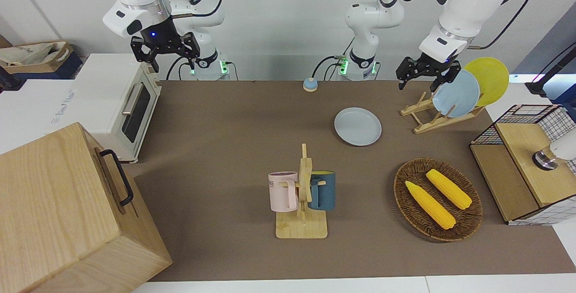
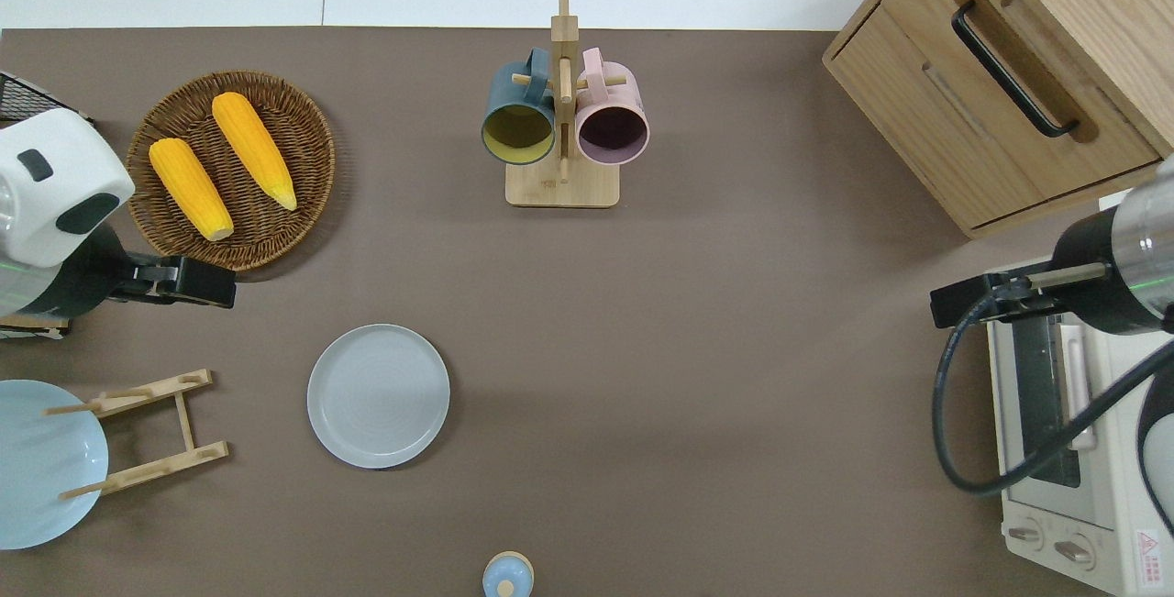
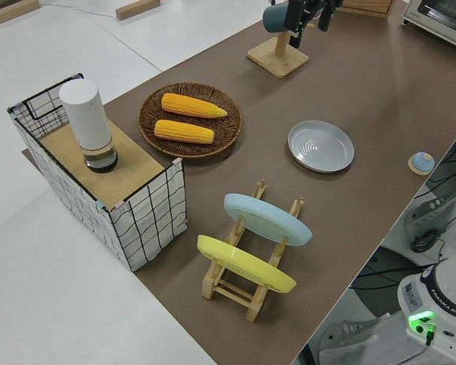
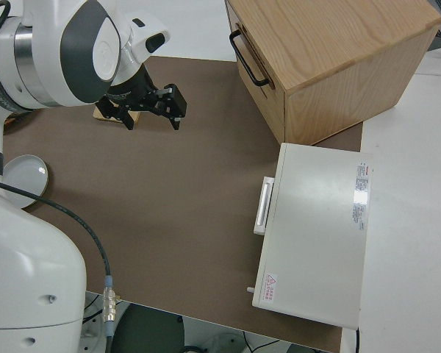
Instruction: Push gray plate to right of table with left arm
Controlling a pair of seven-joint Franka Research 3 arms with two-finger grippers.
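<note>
The gray plate lies flat on the brown table, about midway between its ends and toward the robots' edge. It also shows in the overhead view, the left side view and the right side view. My left gripper is open and empty, up in the air. In the overhead view the left gripper is over the table by the wicker basket's rim, apart from the plate. My right arm is parked, its gripper open.
A wooden dish rack holds a light blue plate and a yellow plate. A wicker basket holds two corn cobs. A mug rack, a toaster oven, a wooden cabinet and a wire crate stand around.
</note>
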